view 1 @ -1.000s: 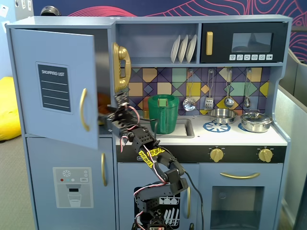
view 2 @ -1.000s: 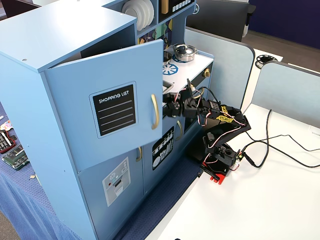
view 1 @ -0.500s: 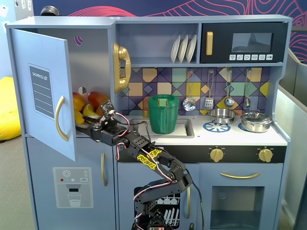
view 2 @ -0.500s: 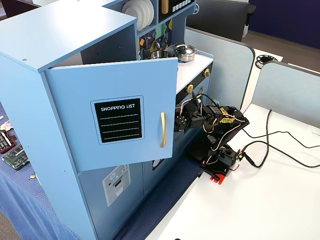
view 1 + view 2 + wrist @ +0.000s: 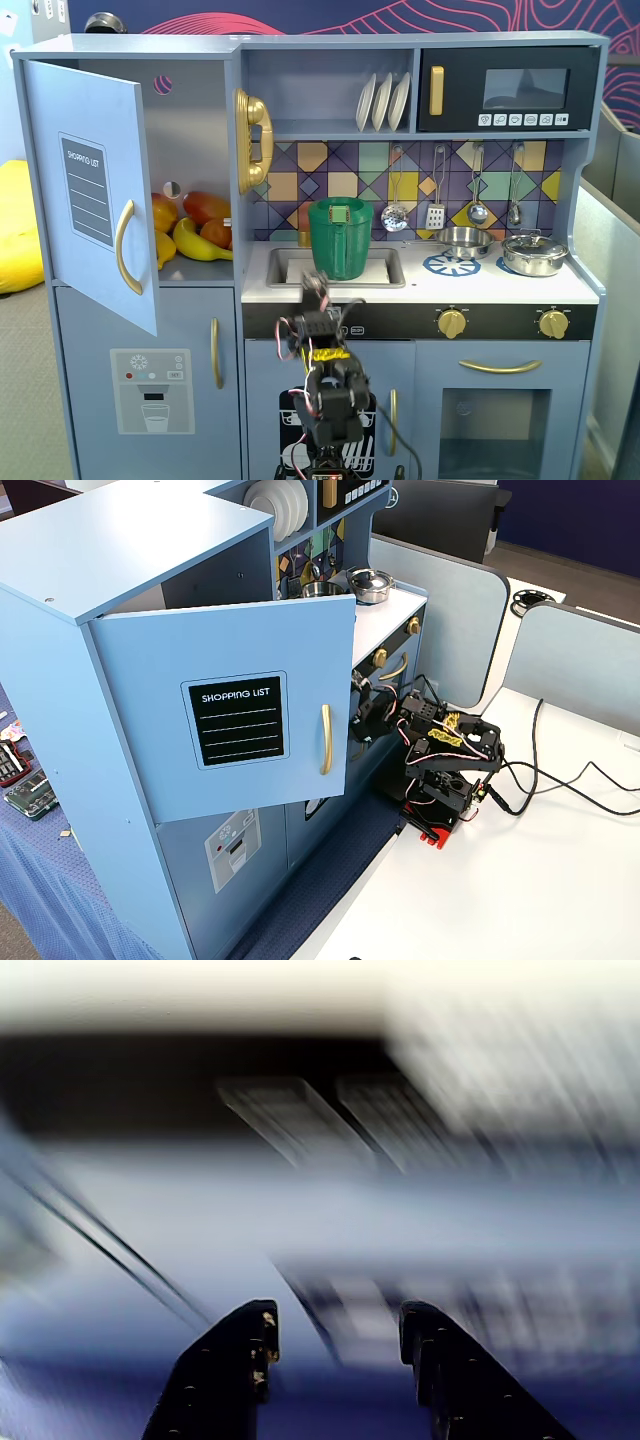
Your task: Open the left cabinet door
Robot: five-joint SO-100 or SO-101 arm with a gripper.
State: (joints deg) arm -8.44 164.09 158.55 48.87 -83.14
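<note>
The left cabinet door (image 5: 90, 190), blue-grey with a black "SHOPPING LIST" panel and a gold bar handle (image 5: 125, 247), stands swung wide open; it also shows in the other fixed view (image 5: 230, 710) with its handle (image 5: 325, 739). My gripper (image 5: 318, 287) sits low in front of the counter edge, to the right of the door and apart from it; it shows just right of the door's free edge (image 5: 360, 708). In the wrist view the gripper (image 5: 338, 1312) is open and empty, and the background is motion-blurred.
Toy fruit (image 5: 195, 225) lies inside the open cabinet. A green pitcher (image 5: 340, 238) stands in the sink. Below is a door with a water-dispenser graphic (image 5: 150, 385). Pots (image 5: 533, 253) sit on the stove. Cables (image 5: 560, 780) trail over the white table beside the arm's base (image 5: 440, 810).
</note>
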